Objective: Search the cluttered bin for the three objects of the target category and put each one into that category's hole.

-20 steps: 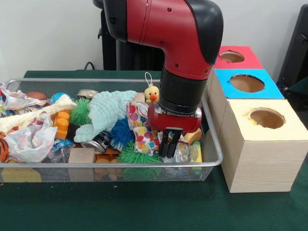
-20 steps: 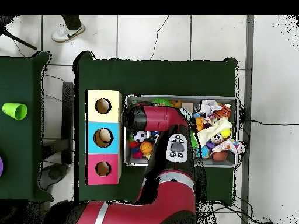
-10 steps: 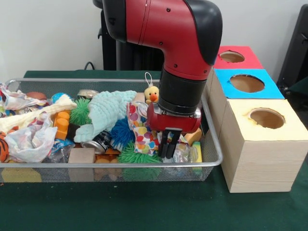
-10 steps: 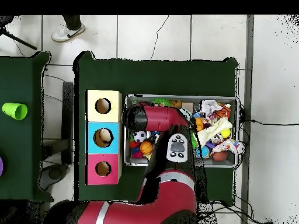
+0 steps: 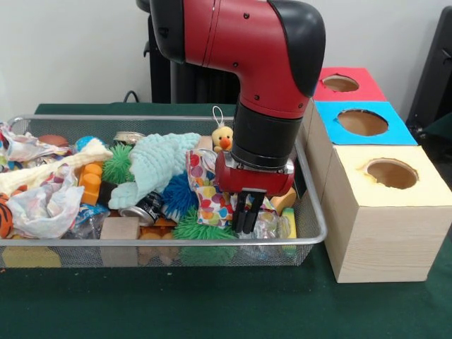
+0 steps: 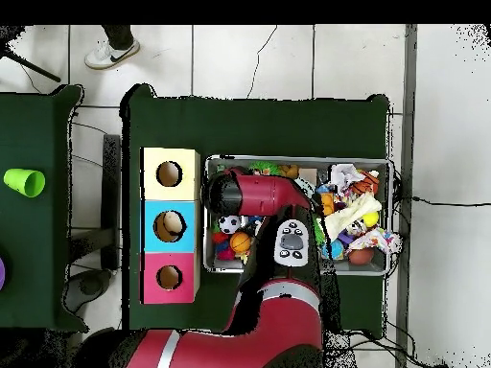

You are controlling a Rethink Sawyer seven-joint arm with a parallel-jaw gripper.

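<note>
Clutter fills the wire bin [image 5: 311, 212] edge to edge, and no target category is named, so which thing the gripper [image 5: 245, 220] is after stays a guess. It hangs at the bin's end nearest the boxes, tips down among a crinkled clear wrapper [image 5: 268, 224], a spotted cloth pouch [image 5: 210, 201] and a spiky green ball [image 5: 201, 232]. All three should be light and yielding: the wrapper slippery and apt to crumple, the pouch soft enough to bunch up, the ball's spikes likely to bend under a pinch, so a hold across the middle of the body would serve best. The fingers [image 5: 241, 215] look close together, nearly touching, but whether they grip anything I cannot tell. The arm [image 5: 240, 42] bends at a red elbow and drops its wrist straight down. Yellow [image 5: 385, 205], blue [image 5: 361, 121] and red [image 5: 340, 83] boxes stand just beside the bin on the green worktop [image 5: 212, 304].
</note>
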